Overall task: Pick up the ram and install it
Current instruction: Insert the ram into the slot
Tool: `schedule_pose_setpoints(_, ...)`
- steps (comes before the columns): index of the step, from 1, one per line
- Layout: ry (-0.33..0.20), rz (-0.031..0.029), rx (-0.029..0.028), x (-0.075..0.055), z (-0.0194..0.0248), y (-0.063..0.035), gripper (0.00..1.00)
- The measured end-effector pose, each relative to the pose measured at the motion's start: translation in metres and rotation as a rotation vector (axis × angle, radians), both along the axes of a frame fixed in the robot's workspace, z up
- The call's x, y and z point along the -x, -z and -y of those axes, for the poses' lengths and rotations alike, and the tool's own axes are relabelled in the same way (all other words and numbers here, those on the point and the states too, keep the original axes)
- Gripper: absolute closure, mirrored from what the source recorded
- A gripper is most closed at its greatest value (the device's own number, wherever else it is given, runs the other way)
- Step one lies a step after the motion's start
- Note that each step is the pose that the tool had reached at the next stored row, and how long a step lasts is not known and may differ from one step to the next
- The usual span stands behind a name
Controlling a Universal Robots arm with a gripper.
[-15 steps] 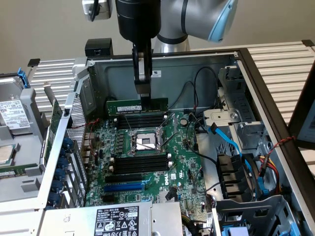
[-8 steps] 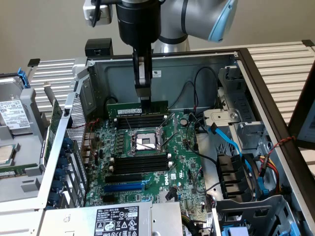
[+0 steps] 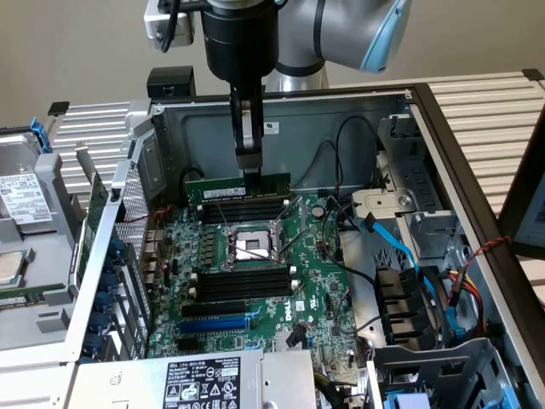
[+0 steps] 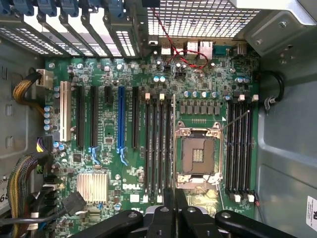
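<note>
- Nearest the exterior camera, the power-supply box (image 3: 204, 379) is sitting at the near edge of the case, label facing up, and is taking no part in the work.
- Largest item: the computer case (image 3: 204, 136) is lying on its side with the cover off. This is leaving the board facing up and the way in from above open.
- Next, the arm (image 3: 341, 34) is hanging over the open case with its wrist pointing straight down. Judgement: a vertical approach is suiting slots that take a stick from above.
- On the case floor the motherboard (image 3: 311, 256) is lying flat, with black memory slots running on either side of the CPU socket (image 3: 249, 245).
- At the arm's tip the gripper (image 3: 249, 166) is clenching the ram (image 3: 217, 182) at the middle of its top edge. Judgement: a central grip is keeping the stick level and leaving both ends free for the slot latches.
- Position of the ram: it is hanging level, long edge down, parallel to the slots (image 3: 243, 209) and high above the board. It is not looking seated.
- Wrist check: between the fingers of the gripper (image 4: 174, 210), the ram (image 4: 173, 148) is showing edge-on as a thin line. That line is running along the socket side of the near bank of slots (image 4: 157, 148). Whether it is lining up exactly over a slot, I cannot tell.
- Smallest note: the blue expansion slot (image 3: 213, 325) is lying well apart from the stick, beyond the near bank of slots (image 3: 238, 285).
</note>
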State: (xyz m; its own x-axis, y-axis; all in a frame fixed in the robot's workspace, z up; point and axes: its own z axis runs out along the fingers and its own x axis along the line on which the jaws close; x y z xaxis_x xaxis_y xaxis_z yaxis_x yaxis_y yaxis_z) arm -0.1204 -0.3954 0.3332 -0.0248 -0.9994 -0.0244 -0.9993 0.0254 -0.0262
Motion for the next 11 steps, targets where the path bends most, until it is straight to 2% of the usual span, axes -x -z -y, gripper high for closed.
schedule_pose_setpoints(8, 0.0, -0.0003, 0.0, 0.0, 0.003, 0.0023, 0.88)
schedule_pose_setpoints(11, 0.0, -0.0043, 0.0011, 0.0, 0.0042, 0.004, 0.88)
